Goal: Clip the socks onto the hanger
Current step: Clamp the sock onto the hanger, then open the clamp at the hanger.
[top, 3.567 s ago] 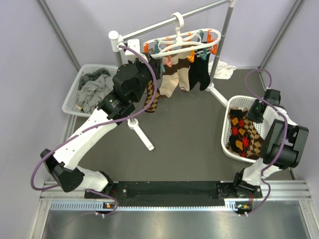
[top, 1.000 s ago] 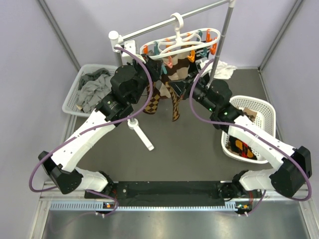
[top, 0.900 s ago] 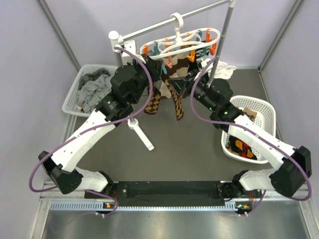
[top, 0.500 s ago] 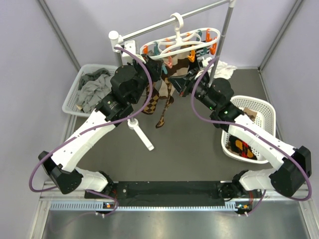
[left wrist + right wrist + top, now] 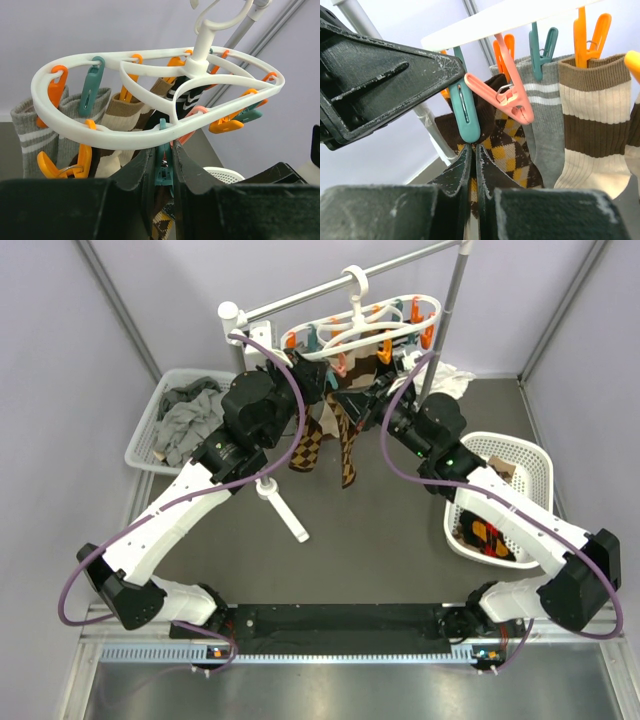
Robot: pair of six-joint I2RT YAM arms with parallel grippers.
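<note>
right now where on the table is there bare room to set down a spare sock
Bare dark table lies between the rail stand's foot and the right basket, forward to the arm bases. Crowded: under the hanger, where the left gripper pinches a teal clip and the right gripper holds an argyle sock.

The left arm [image 5: 190, 490] and right arm [image 5: 520, 515] rise from the near edge and lean inward, wrists almost meeting high at centre. The left gripper [image 5: 161, 159] pinches a teal clip [image 5: 163, 172] between its fingers. The right gripper [image 5: 473, 150] – fingers pressed nearly flat together – grips a sock [image 5: 507, 145].
</note>
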